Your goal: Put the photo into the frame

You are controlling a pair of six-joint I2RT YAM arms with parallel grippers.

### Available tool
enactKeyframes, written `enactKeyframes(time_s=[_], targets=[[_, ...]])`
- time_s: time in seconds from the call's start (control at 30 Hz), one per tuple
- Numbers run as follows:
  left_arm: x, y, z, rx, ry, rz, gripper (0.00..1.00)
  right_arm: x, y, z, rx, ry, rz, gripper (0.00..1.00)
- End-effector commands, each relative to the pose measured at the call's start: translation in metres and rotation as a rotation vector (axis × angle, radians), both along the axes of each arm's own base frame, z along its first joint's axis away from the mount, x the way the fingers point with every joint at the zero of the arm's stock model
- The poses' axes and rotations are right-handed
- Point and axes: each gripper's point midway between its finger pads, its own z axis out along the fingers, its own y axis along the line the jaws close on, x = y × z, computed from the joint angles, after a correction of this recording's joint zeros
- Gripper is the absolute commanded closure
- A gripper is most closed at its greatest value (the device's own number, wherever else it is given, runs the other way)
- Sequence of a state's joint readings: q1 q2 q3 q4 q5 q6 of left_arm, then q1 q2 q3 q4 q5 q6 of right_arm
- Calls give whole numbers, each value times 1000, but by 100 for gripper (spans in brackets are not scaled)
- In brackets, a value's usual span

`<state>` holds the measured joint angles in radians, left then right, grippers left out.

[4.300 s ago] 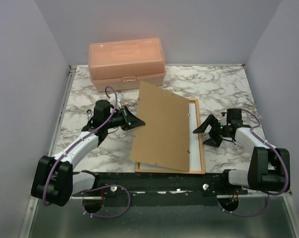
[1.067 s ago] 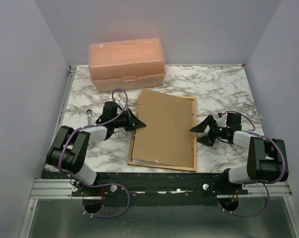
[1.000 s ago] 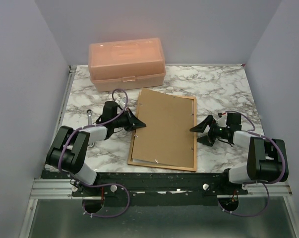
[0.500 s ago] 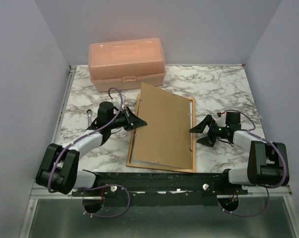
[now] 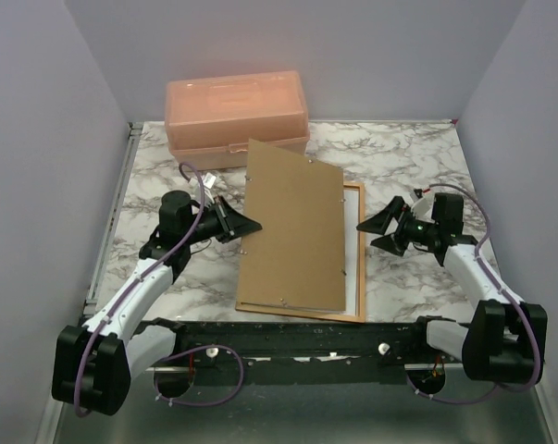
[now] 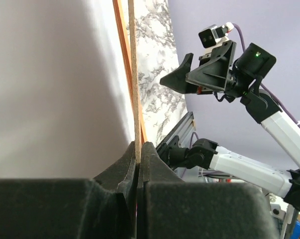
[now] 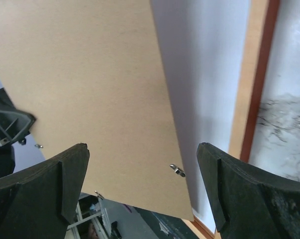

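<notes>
While left hand (image 5: pixel 253 225) pinches one board (image 5: pixel 292 231) (tilted), one frame (image 7: pixel 252 74), one photo (image 7: pixel 204 64).

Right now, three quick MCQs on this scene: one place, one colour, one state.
1. Where is the peach box?
A between the arm bases
B at the table's far edge, beyond the frame
C lying on the frame

2. What colour is the backing board pinched by the left gripper?
A white
B blue
C brown

3. How is the right gripper?
A open, holding nothing
B shut on the frame
C shut on the board

B: the top view shows it at the far edge.
C: the top and right wrist views show plain brown.
A: its fingers stand wide apart.
</notes>
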<state>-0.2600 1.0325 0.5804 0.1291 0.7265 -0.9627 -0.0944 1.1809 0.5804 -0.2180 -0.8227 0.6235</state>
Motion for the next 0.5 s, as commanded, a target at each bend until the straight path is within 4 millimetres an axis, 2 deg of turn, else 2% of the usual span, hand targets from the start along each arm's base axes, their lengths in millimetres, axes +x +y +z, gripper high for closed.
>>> enactKeyframes(time_s=[0.0, 0.27, 0.47], targets=[[-10, -3, 53, -111, -110, -58, 100, -3, 11, 37, 71, -73, 65, 0], [-27, -8, 92, -251, -165, -154, 100, -11, 23, 50, 189, -108, 126, 2], [-26, -9, 89, -258, -151, -159, 100, -21, 34, 92, 357, -238, 183, 8]])
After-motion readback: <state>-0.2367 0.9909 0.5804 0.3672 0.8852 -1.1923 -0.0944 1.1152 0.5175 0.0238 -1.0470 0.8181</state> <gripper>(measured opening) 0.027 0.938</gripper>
